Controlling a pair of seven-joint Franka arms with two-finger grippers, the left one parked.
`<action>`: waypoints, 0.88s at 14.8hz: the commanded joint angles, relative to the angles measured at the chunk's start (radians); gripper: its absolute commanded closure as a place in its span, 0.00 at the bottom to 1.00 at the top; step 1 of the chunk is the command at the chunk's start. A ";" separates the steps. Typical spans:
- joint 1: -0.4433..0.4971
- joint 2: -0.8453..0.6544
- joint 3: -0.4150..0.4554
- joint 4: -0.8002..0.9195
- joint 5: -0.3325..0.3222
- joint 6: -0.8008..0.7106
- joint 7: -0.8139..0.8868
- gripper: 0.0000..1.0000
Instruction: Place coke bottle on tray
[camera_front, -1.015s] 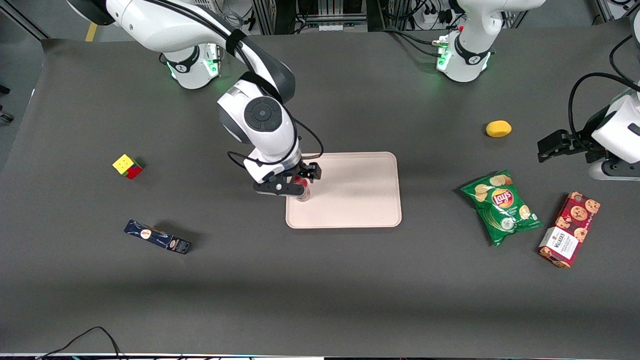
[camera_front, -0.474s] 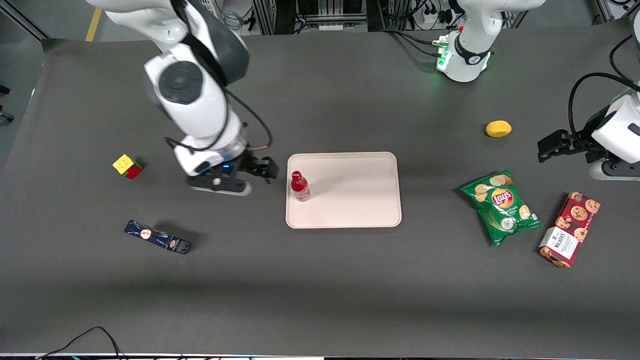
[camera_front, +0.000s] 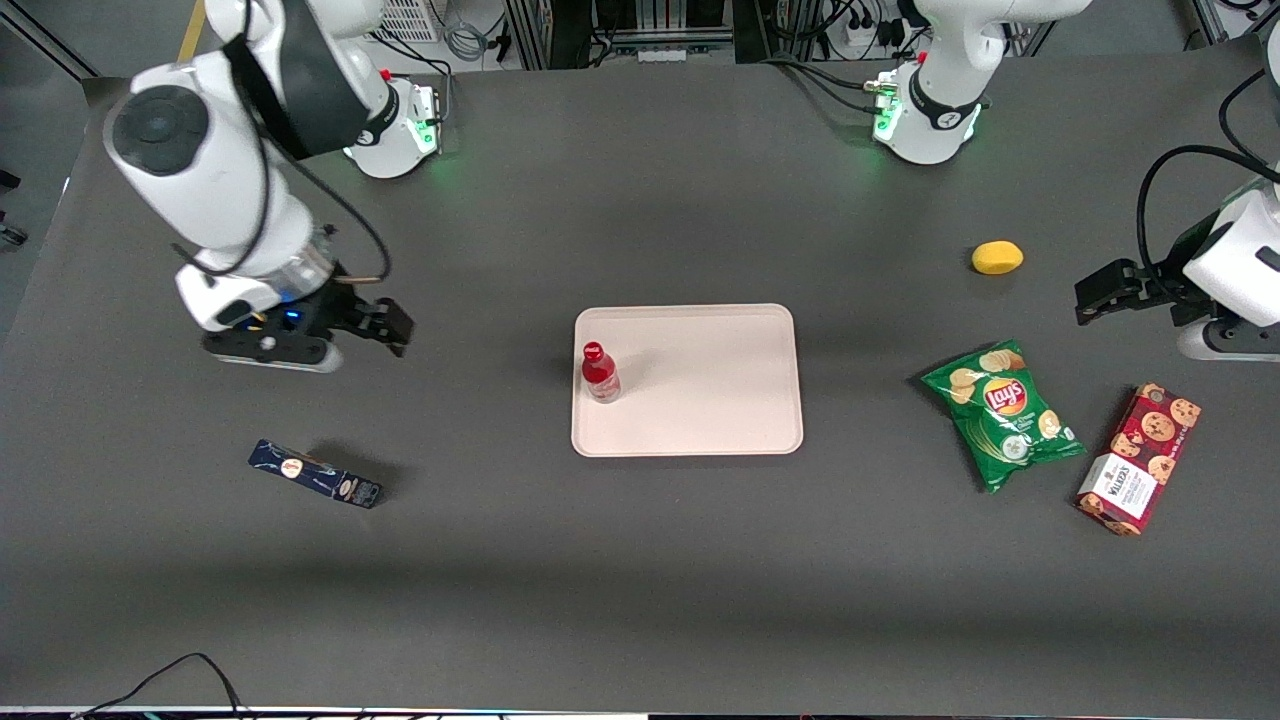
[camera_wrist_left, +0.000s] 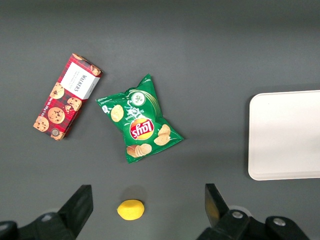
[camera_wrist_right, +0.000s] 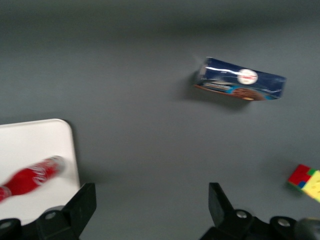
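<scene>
Red and upright, the coke bottle (camera_front: 600, 372) stands in your front view on the pink tray (camera_front: 700, 400), just inside the rim at the working arm's end. The gripper (camera_front: 305, 345) hangs well apart from it, above bare table toward the working arm's end, with nothing between its spread fingers. A dark blue box (camera_front: 314, 474) lies nearer the camera than the gripper; a lemon (camera_front: 997, 257), a chip bag (camera_front: 1003, 413) and a cookie box (camera_front: 1139, 458) sit toward the parked arm's end.

From the left wrist you get only part of the tray (camera_wrist_left: 285, 135), plus the chip bag (camera_wrist_left: 139, 122), cookie box (camera_wrist_left: 67, 96) and lemon (camera_wrist_left: 131, 209).

From the right wrist, the bottle (camera_wrist_right: 29, 177) shows on the tray (camera_wrist_right: 45, 140), with the blue box (camera_wrist_right: 241, 80) and a puzzle cube (camera_wrist_right: 306, 181) on the table. The fingers stand wide apart and empty.

I judge the placing done. Your remaining job is a clean retreat: stay high, steer clear of the box and cube, and don't swing toward the bottle, which looks easy to topple so close to the rim.
</scene>
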 joint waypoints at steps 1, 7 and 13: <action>0.003 -0.195 -0.178 -0.255 0.085 0.099 -0.288 0.00; -0.007 -0.217 -0.244 -0.283 0.071 0.062 -0.367 0.00; -0.007 -0.220 -0.270 -0.124 0.040 -0.110 -0.403 0.00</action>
